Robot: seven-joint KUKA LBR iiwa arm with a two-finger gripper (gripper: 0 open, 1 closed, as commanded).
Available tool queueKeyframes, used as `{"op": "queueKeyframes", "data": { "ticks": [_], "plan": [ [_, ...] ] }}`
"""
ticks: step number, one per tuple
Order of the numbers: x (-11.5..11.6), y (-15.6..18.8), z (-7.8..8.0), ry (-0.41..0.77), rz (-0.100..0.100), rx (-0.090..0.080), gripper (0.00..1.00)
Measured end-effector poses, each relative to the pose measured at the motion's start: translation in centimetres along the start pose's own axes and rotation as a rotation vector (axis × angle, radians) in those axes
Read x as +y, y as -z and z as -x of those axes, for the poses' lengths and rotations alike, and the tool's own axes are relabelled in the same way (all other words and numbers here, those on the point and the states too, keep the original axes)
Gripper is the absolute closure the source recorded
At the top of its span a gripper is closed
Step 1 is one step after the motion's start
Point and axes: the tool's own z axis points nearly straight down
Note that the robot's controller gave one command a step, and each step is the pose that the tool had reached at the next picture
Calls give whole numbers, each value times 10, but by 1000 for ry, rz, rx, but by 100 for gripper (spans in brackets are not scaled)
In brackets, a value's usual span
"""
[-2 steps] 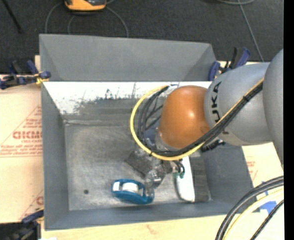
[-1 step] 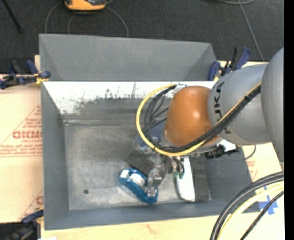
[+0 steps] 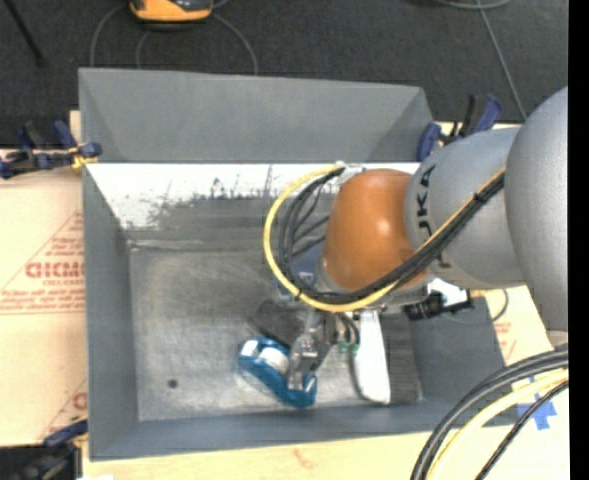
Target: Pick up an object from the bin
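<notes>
A blue and white object, shaped like a small tape dispenser (image 3: 270, 368), lies near the front wall of the bin, a little right of the middle. My gripper (image 3: 303, 360) hangs right over its right end, the fingertips reaching down onto it. A long white object (image 3: 371, 360) lies just to the right of the gripper, lengthwise toward the front wall. A dark grey flat piece (image 3: 274, 318) sits just behind the blue object, partly under the gripper.
The arm with its orange cover and looped cables reaches in from the right and hides the bin's right rear part. The left half of the bin floor shows bare grey metal with one small dark speck.
</notes>
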Motion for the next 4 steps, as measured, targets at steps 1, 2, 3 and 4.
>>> {"op": "queueKeyframes", "data": {
  "ticks": [1,2,3,4],
  "plan": [
    [7,-11,10,94,4,-10,0],
    [3,-17,16,-63,-18,17,100],
    [3,-17,16,-63,-18,17,100],
    [2,-16,14,-64,-15,13,100]
  ]
}}
